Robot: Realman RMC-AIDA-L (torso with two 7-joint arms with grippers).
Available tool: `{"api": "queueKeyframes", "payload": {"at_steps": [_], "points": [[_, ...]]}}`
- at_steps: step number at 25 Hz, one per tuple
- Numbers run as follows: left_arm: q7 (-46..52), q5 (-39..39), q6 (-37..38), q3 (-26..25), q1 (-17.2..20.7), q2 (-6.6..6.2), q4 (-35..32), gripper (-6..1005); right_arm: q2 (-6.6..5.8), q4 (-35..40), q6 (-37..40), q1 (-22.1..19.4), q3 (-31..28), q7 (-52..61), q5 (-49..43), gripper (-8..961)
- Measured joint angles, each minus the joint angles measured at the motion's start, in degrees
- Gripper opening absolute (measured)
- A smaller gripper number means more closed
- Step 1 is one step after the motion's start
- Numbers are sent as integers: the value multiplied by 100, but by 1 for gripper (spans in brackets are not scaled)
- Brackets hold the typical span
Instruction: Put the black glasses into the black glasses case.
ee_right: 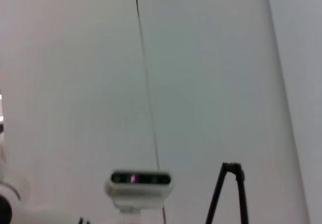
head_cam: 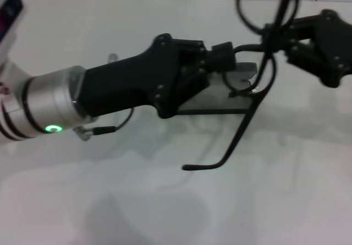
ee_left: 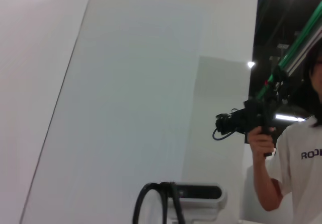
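Observation:
The black glasses [head_cam: 242, 129] hang in the air in the head view. One lens rim is at the top and one long temple arm points down and left. My right gripper [head_cam: 278, 36], coming in from the upper right, is shut on the frame near the hinge. My left gripper [head_cam: 234, 58] reaches in from the left and meets the glasses at the same height. A lens rim [ee_left: 151, 204] shows in the left wrist view and a temple arm [ee_right: 226, 194] in the right wrist view. The black glasses case [head_cam: 214, 111] lies open on the table below the left gripper, grey lining up, mostly hidden.
The white table [head_cam: 165, 201] fills the head view, with a tiled wall edge at the back. A person [ee_left: 297, 168] holding a camera stands beyond the table in the left wrist view. Each wrist view shows the other arm's camera module [ee_right: 138, 181].

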State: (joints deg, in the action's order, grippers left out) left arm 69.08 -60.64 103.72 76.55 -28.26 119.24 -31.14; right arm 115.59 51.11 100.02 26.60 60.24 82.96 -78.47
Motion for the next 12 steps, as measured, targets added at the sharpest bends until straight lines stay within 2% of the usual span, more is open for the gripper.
{"api": "queueKeyframes", "payload": {"at_steps": [3,6,12], "points": [[4,-11,48,-32,175,-60,-169,47,15,-18,379,-86,-388,-17,161,66],[-10,-53,59,-10,230,-76,-189,47,3,-162,736,-178,-633,-99,734,66],[-219,-510,137,117,51,48,-161,48,-11,-552,1161,-230,-939,-340,1792,66]]}}
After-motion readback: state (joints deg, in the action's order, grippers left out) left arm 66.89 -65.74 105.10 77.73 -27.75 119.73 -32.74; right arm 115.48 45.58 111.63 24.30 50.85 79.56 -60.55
